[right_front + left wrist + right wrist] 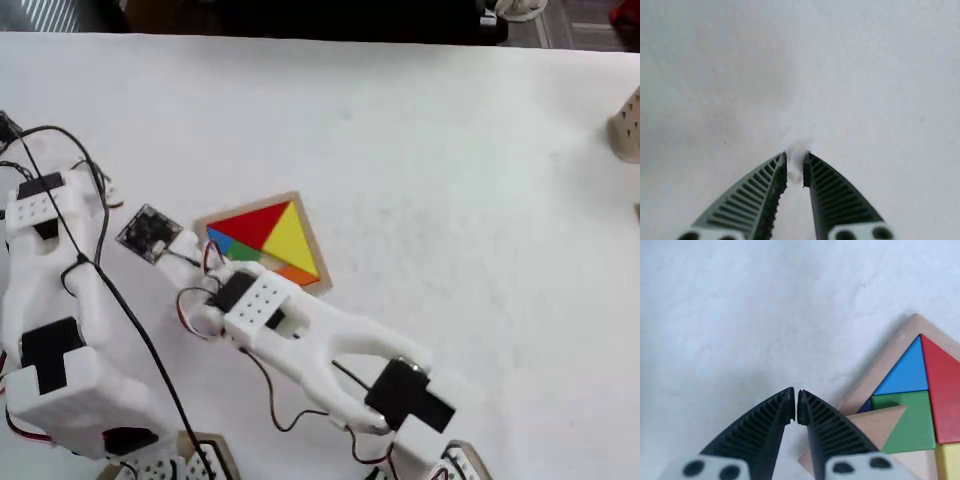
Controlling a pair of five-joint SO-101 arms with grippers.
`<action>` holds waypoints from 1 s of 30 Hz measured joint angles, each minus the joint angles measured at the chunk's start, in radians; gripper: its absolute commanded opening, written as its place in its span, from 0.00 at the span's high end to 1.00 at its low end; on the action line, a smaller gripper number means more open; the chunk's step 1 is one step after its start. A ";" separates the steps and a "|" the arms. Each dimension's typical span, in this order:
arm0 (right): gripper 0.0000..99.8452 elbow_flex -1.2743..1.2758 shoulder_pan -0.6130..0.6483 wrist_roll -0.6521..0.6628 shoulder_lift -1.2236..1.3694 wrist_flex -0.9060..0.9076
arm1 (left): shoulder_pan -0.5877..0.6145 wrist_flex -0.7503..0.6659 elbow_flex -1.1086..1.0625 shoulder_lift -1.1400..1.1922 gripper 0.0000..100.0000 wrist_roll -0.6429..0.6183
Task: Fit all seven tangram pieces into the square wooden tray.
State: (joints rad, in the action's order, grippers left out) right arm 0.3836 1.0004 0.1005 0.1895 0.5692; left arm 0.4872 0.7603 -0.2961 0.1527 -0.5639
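The square wooden tray [311, 246] lies near the table's middle, holding red [252, 224], yellow [291, 239], blue, green and orange pieces. My right gripper [795, 405] is shut and empty, its tips just outside the tray's edge [875, 375] over the white table. In the right wrist view a plain wooden triangle [879, 421] lies tilted across the green piece [914, 426], beside the blue piece [907, 374] and the red piece [942, 390]. The right arm [300, 335] stretches from the front to the tray's left corner. My left gripper [795, 162] is slightly open over bare table.
The left arm [55, 320] sits folded at the table's left side with black cables around it. A small dark square board [148, 233] on the right arm's wrist hangs just left of the tray. A beige pegged object [626, 125] stands at the right edge. Open white table surrounds the tray.
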 measured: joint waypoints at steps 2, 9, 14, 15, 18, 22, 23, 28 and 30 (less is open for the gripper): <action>0.98 0.000 -0.018 0.000 0.041 -0.014 | 0.002 0.000 0.000 0.000 0.92 0.000; 0.98 -0.003 -0.084 0.000 0.046 0.069 | 0.002 0.000 0.000 0.000 0.92 0.000; 0.98 -0.002 -0.130 0.002 -0.017 0.181 | 0.002 0.000 0.000 0.000 0.92 0.000; 0.98 -0.002 -0.144 0.002 -0.021 0.187 | 0.002 0.000 0.000 0.000 0.92 0.000; 0.98 -0.002 -0.189 0.002 -0.025 0.190 | 0.002 0.000 0.000 0.000 0.92 0.000; 0.98 0.000 -0.226 0.002 -0.025 0.187 | 0.002 0.000 0.000 0.000 0.92 0.000; 0.98 0.000 -0.227 0.002 -0.025 0.187 | 0.002 0.000 0.000 0.000 0.92 0.000; 0.98 0.000 -0.252 0.002 -0.025 0.187 | 0.000 0.000 0.000 0.000 0.92 0.000; 0.98 0.000 -0.265 0.002 -0.025 0.187 | 0.000 0.000 0.000 0.000 0.92 0.000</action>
State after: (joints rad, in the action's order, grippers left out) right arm 0.3836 0.7350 0.1020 0.1649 0.7564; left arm 0.4872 0.7603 -0.2961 0.1527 -0.5639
